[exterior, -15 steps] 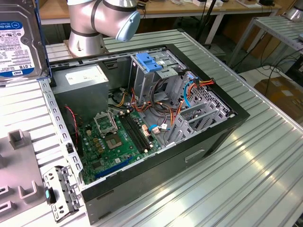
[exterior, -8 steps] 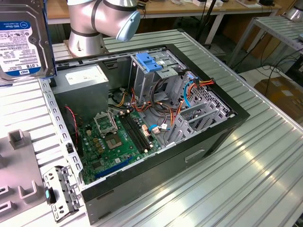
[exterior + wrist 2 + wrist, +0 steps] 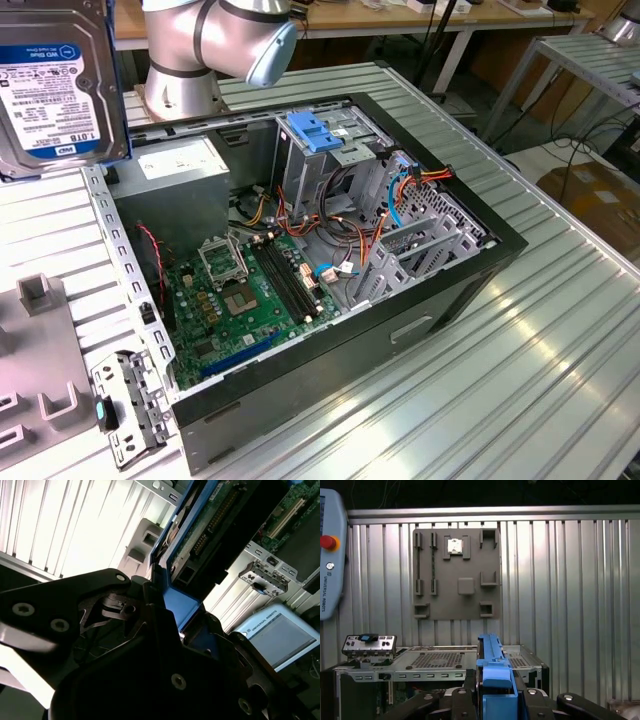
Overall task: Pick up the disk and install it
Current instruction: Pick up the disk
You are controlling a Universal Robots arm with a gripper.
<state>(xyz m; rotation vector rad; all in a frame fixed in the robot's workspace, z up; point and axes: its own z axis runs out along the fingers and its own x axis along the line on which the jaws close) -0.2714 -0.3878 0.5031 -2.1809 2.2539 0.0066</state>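
The disk point(image 3: 50, 85), silver metal with a blue-and-white label and blue side rails, hangs in the air at the exterior view's upper left, beside the open computer case point(image 3: 480, 265). In the first wrist view its blue rail point(image 3: 495, 672) stands edge-on between the black fingers of my gripper point(image 3: 495, 690), above the case's perforated metal top. In the second wrist view, my gripper point(image 3: 182, 612) is shut on the disk point(image 3: 210, 522), whose green circuit-board side shows.
A light-blue bracket point(image 3: 315, 130) tops the drive bay inside the case, near the grey power-supply box point(image 3: 175, 165) and loose cables. A grey fixture plate point(image 3: 457, 575) lies on the ribbed table, and a metal latch is swung out from the case's edge. A teach pendant point(image 3: 330, 555) rests nearby.
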